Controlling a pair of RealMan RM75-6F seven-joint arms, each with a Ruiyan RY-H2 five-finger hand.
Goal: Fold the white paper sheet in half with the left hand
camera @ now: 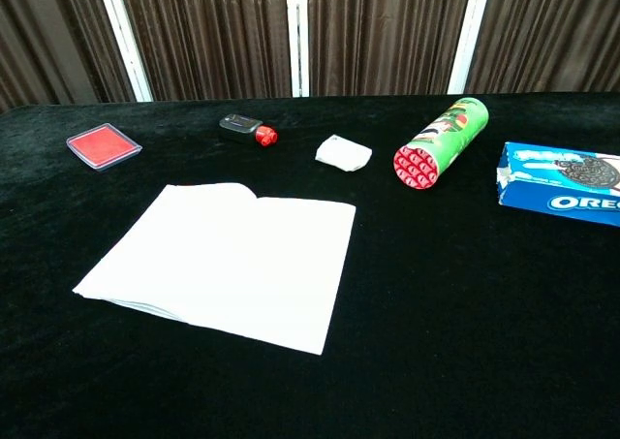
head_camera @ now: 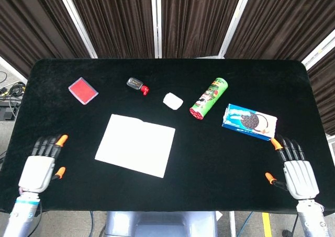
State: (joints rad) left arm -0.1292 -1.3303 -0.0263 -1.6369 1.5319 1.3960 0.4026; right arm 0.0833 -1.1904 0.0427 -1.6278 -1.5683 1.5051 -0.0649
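Note:
The white paper sheet (head_camera: pixel 135 144) lies flat on the black table (head_camera: pixel 167 195), left of centre; it also shows as the sheet (camera: pixel 228 258) in the chest view, with doubled edges at its near-left corner. My left hand (head_camera: pixel 39 170) hovers over the table's front-left corner, fingers spread, holding nothing, well left of the sheet. At the front-right edge my right hand (head_camera: pixel 297 169) is flat with its fingers apart and nothing in it. Neither hand appears in the chest view.
Behind the sheet sit a red flat case (head_camera: pixel 82 90), a small dark bottle with a red cap (head_camera: pixel 137 85), a white crumpled wad (head_camera: pixel 172 100), a green snack tube (head_camera: pixel 208 98) lying down, and a blue cookie box (head_camera: pixel 249 121).

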